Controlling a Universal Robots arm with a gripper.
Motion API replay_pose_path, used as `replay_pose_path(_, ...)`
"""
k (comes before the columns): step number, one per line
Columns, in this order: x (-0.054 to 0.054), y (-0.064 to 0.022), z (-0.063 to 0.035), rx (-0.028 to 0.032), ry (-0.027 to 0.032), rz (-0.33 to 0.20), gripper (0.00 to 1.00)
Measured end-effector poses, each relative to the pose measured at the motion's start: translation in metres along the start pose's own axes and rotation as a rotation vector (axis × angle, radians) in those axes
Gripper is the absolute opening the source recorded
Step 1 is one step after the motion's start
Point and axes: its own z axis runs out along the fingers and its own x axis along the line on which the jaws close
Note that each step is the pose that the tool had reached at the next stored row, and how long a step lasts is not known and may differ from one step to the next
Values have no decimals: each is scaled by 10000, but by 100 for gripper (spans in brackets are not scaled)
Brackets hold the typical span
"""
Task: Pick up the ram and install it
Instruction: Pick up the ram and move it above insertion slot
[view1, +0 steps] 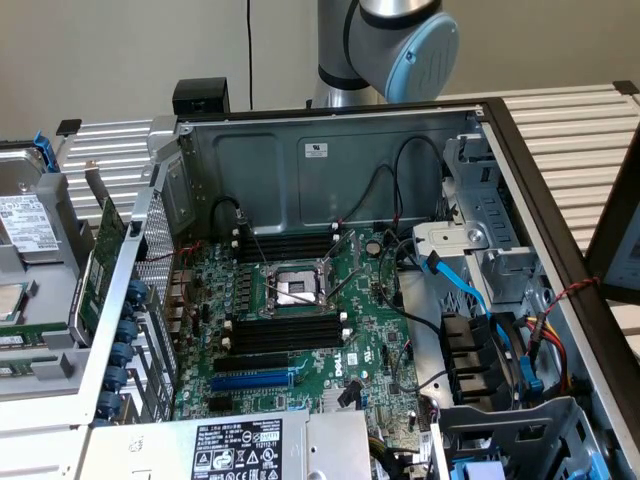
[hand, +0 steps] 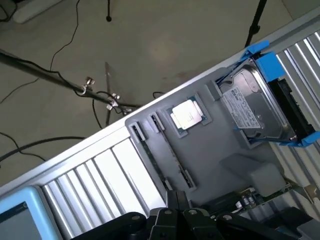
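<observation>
The ram (hand: 161, 159) looks like a long thin stick standing on edge in a narrow holder of the grey tray (hand: 220, 145). My gripper (hand: 178, 199) hangs above that tray, shut with nothing between its dark fingers, well away from the stick. In the exterior view, the open computer case (view1: 330, 160) lies on the table. On its green motherboard, two banks of black memory slots (view1: 285, 246) (view1: 288, 331) flank the processor socket (view1: 298, 290). The arm's grey and blue joint (view1: 405, 40) rises behind the case.
The tray also holds a hard drive in a blue bracket (hand: 257, 107), a processor chip (hand: 187, 115) and a larger green expansion card (view1: 105, 255). Inside the case are black and blue cables (view1: 470, 290), a drive cage (view1: 470, 180) and a power supply (view1: 240, 445).
</observation>
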Motion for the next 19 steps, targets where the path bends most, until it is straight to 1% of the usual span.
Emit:
replay_pose_path(2,0,0,4,33,4,-358,11)
replay_pose_path(6,-1,-1,11,121,-2,-1084,11)
replay_pose_path(9,-1,-1,13,166,4,-1562,11)
replay_pose_path(14,-1,-1,24,196,36,-2449,11)
replay_pose_path(19,-1,-2,37,243,62,-3363,11)
